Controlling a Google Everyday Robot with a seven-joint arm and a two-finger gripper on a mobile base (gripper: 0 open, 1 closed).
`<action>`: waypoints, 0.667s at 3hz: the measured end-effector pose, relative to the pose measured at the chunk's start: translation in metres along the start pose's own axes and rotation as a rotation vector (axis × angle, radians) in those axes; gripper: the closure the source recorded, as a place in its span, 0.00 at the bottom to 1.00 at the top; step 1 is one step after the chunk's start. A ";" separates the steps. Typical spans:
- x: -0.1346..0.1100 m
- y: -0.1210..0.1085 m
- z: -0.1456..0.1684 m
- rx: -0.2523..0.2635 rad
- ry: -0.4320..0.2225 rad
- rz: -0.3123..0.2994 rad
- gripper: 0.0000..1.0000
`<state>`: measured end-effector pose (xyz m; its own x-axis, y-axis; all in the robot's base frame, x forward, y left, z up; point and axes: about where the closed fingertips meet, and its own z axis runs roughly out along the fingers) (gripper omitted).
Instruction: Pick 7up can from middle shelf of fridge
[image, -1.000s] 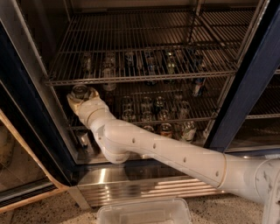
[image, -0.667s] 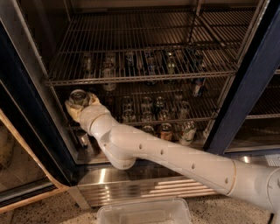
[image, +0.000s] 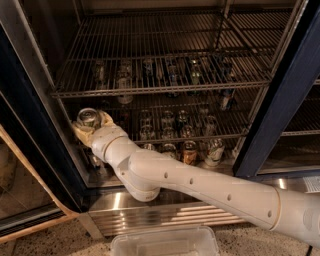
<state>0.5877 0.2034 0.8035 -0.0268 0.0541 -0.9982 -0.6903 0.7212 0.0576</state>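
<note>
7up can (image: 88, 117) sat clamped between the closed fingers of the gripper (image: 90, 125) at the front left of the fridge (image: 280, 100). Compared with a second earlier, both had moved outward. This suggested the withdrawal was under way.

The gripper (image: 89, 129), pale tan, is at the left edge of the fridge (image: 295, 100) interior, just below the upper wire rack, and clasps the 7up can (image: 87, 118), whose round top is shiny silver. The arm (image: 200, 182) is off-white with a line of small dark dots. The fridge frame is dark blue, the wire racks (image: 160, 91) are silver-grey with a pattern of thin parallel rods, the kick plate (image: 165, 212) is ribbed bright steel, and the floor (image: 50, 245) is speckled beige.
</note>
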 end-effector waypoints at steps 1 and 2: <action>0.001 0.008 -0.014 0.006 0.021 0.019 1.00; -0.004 0.030 -0.048 -0.009 0.028 0.073 1.00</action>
<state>0.5322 0.1919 0.8085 -0.0974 0.0871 -0.9914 -0.6925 0.7095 0.1303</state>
